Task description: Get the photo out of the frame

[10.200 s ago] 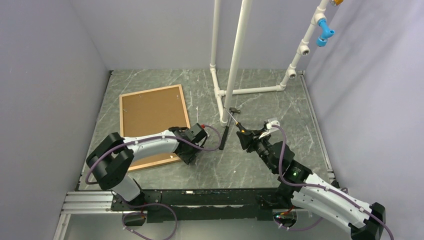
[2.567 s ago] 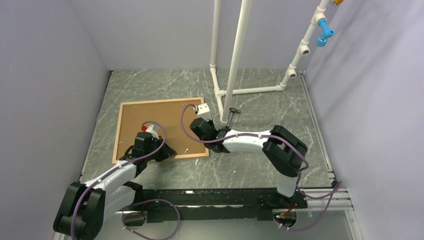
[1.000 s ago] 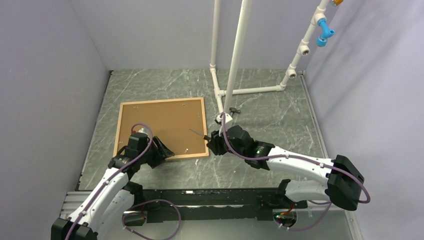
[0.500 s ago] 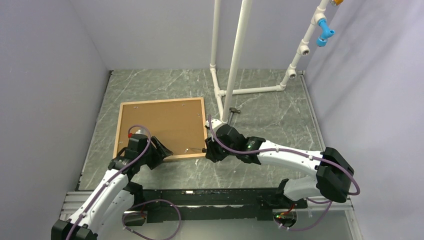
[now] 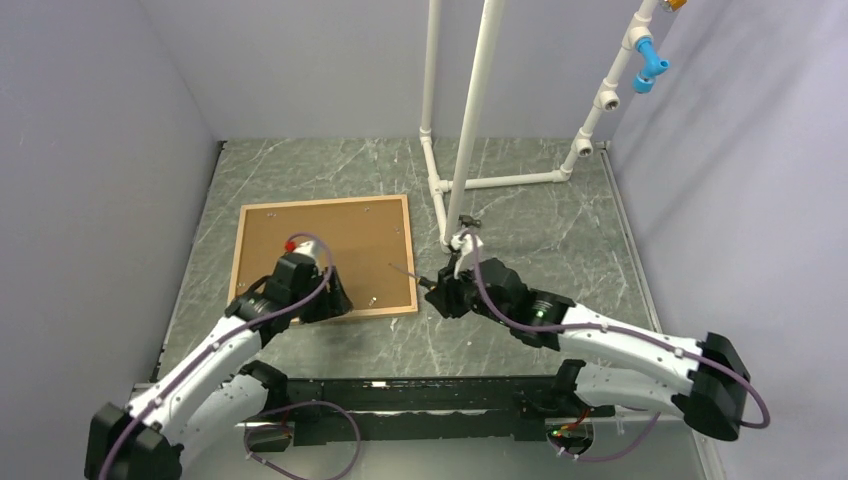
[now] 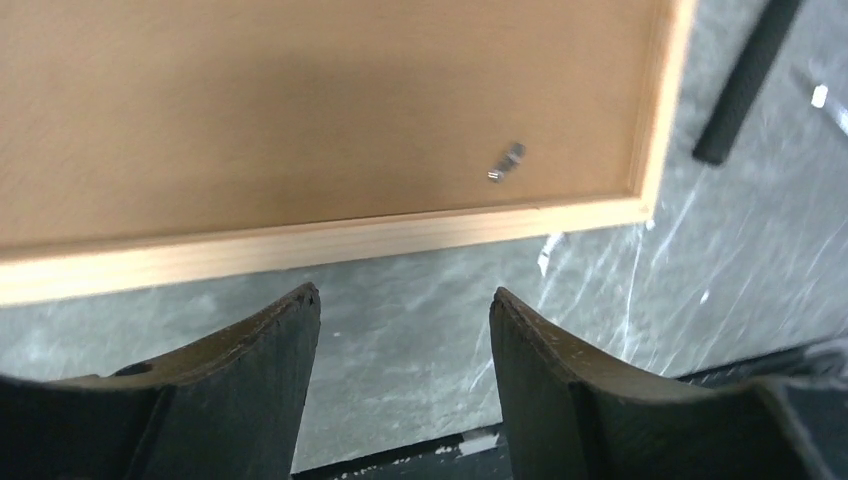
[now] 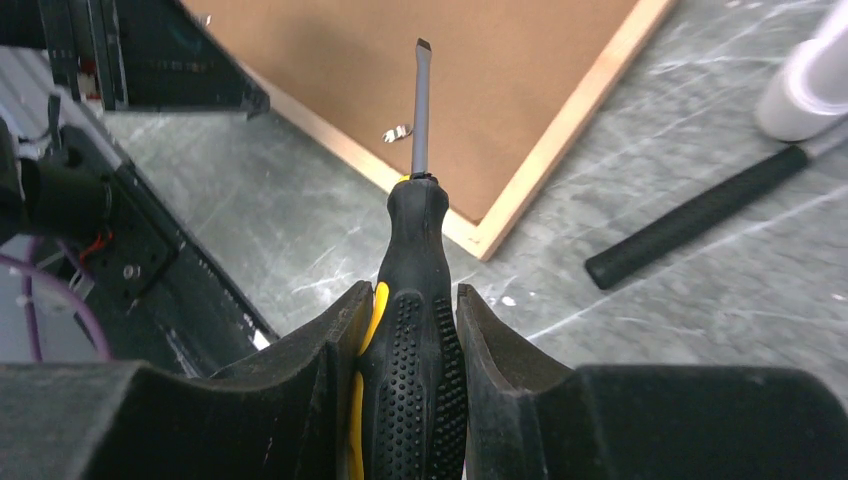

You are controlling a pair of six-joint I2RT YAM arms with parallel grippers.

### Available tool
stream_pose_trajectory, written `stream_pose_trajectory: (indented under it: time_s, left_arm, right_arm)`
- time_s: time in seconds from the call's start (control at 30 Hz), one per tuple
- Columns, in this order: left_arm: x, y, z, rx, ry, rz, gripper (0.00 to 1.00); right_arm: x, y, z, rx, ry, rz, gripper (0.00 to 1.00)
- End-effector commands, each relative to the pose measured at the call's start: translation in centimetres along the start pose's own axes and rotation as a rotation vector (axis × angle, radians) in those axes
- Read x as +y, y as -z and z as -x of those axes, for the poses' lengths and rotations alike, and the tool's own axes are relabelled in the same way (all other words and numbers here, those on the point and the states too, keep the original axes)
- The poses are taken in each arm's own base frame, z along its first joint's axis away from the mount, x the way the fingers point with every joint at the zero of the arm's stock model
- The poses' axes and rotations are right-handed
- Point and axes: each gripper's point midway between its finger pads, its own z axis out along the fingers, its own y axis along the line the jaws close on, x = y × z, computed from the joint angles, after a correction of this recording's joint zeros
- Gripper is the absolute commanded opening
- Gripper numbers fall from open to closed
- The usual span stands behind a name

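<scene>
**The photo: hidden under the backing**

We cannot see it. The frame (image 5: 411,262) lies face down left of centre in the overhead view, brown backing board (image 5: 325,232) up, the print presumably beneath. Our right gripper (image 7: 407,300) clamps a screwdriver (image 7: 421,330), blade pointing over the board past a metal tab (image 7: 397,132) near the frame's lower right corner, likely to bend it aside. Our left gripper (image 6: 400,312) hangs empty, jaws apart, by the lower edge, probably to steady it.
</scene>
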Motion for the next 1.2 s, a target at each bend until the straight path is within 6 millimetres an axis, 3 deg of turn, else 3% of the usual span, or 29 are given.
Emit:
stream_pose_trajectory:
  time_s: [0.0, 0.17, 0.37, 0.53, 0.63, 0.87, 1.1, 1.17]
  left_arm:
    - [-4.2, 0.1, 2.8, -0.061, -0.376, -0.049, 0.66]
    - [-6.2, -2.7, 0.7, 0.089, -0.644, -0.050, 0.62]
    - [-5.8, -4.9, -1.6, 0.214, -0.917, 0.159, 0.61]
    - [-6.0, -5.8, -2.8, 0.235, -0.896, 0.168, 0.64]
    - [-5.1, -5.8, -2.6, 0.220, -0.877, 0.227, 0.65]
    - [-3.0, -5.8, -2.6, 0.220, -0.828, 0.349, 0.50]
    - [-3.1, -7.4, -4.3, 0.312, -0.789, 0.351, 0.52]
    - [-2.9, -8.0, -4.7, 0.341, -0.785, 0.370, 0.41]
  right_arm:
    - [-2.0, 2.5, 4.4, -0.241, -0.080, -0.105, 0.00]
    - [-4.8, 5.5, 5.2, -0.362, -0.134, -0.215, 0.00]
    - [-6.1, 7.5, 5.1, -0.418, -0.152, -0.253, 0.00]
    - [-6.1, 6.8, 3.9, -0.367, -0.144, -0.250, 0.00]
    - [-6.0, 6.6, 3.6, -0.356, -0.145, -0.242, 0.00]
    - [-6.2, 6.8, 3.5, -0.370, -0.152, -0.246, 0.00]
    - [-6.3, 6.9, 3.5, -0.372, -0.152, -0.250, 0.00]
    - [-6.4, 7.0, 3.5, -0.375, -0.151, -0.254, 0.00]
